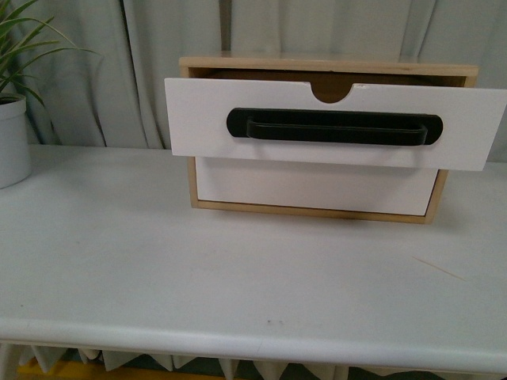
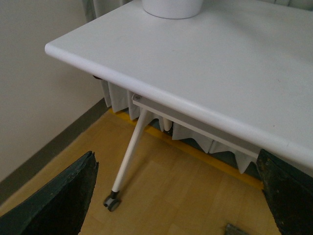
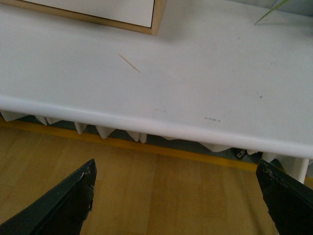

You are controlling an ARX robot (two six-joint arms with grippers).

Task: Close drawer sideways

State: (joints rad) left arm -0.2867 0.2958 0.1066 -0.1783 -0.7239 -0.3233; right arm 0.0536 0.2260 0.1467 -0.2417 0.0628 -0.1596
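Observation:
The drawer (image 1: 198,119), white with a long black bar handle (image 1: 334,127) and a semicircular notch (image 1: 333,93), is pulled out of the top of a small wooden cabinet (image 1: 317,65) at the back of the white table (image 1: 198,269). It sits slightly skewed. Neither arm shows in the front view. My left gripper (image 2: 178,200) is open and empty below the table's front left corner, over the wooden floor. My right gripper (image 3: 178,200) is open and empty below the table's front edge; the cabinet's lower corner (image 3: 146,27) shows in the right wrist view.
A plain white handle-less drawer (image 1: 317,186) sits shut below the open one. A white plant pot (image 1: 12,142) with green leaves stands at the table's left; its base shows in the left wrist view (image 2: 171,7). A table leg with caster (image 2: 124,161) stands near my left gripper. Curtains hang behind.

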